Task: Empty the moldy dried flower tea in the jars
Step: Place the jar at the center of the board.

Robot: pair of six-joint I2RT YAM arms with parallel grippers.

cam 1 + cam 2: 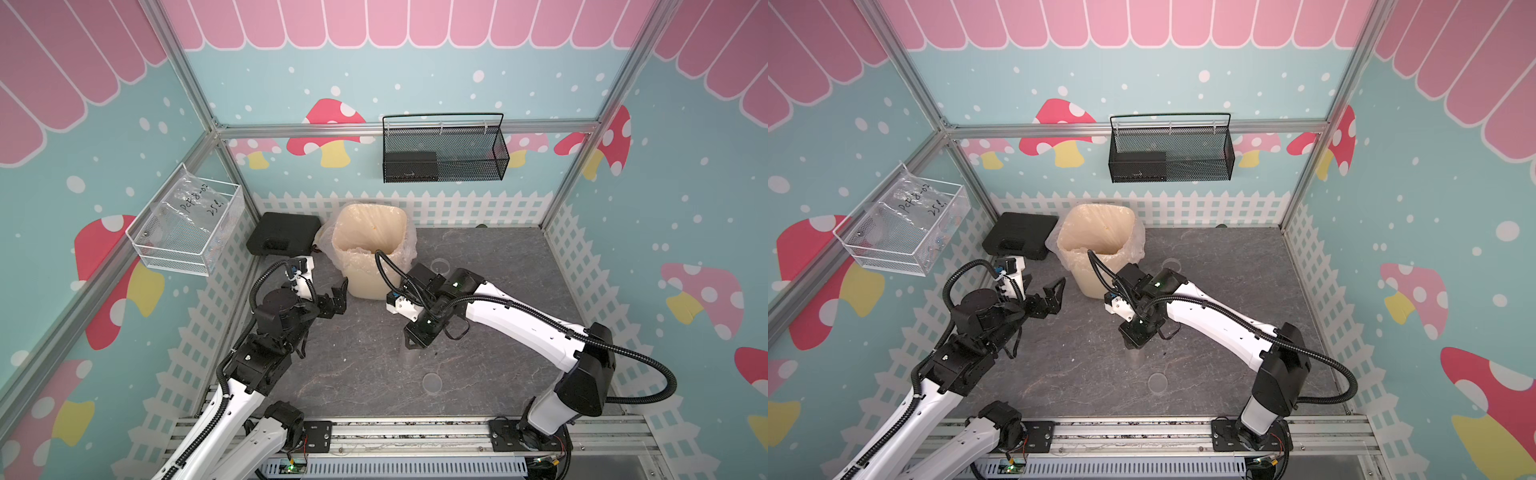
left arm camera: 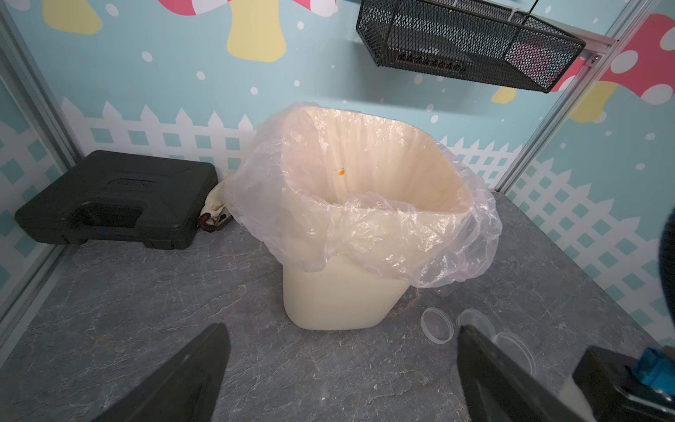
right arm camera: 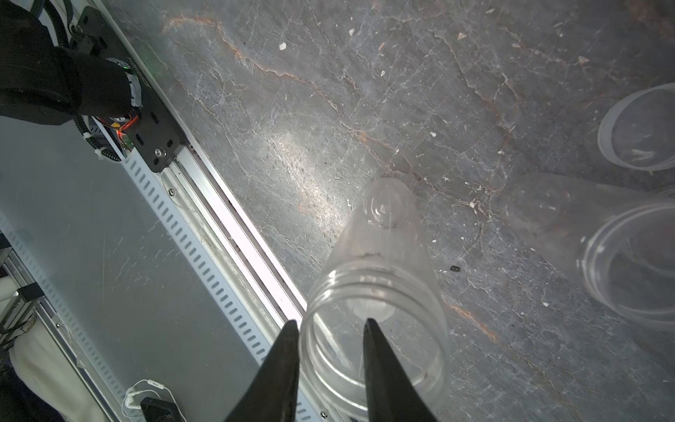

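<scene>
A clear empty jar (image 3: 380, 263) stands upright on the grey table, also seen in a top view (image 1: 410, 353). My right gripper (image 3: 330, 321) points down over its mouth. One finger is outside the rim, the other inside, and the jaws are parted wider than the thin wall, so nothing is pinched. A second empty jar (image 3: 602, 248) stands beside it, with a clear lid (image 3: 643, 131) further off. My left gripper (image 2: 342, 327) hangs wide open and empty in front of the waste bin (image 2: 339, 303). The moldy dried flower tea is out of view.
The cream plastic-lined bin (image 1: 365, 282) stands at the back middle with a black case (image 1: 282, 237) to its left. Loose clear lids lie on the table (image 1: 432, 382) (image 1: 439, 264) (image 2: 436, 325). A black mesh basket (image 1: 444, 153) and a wire basket (image 1: 187, 232) hang on the walls.
</scene>
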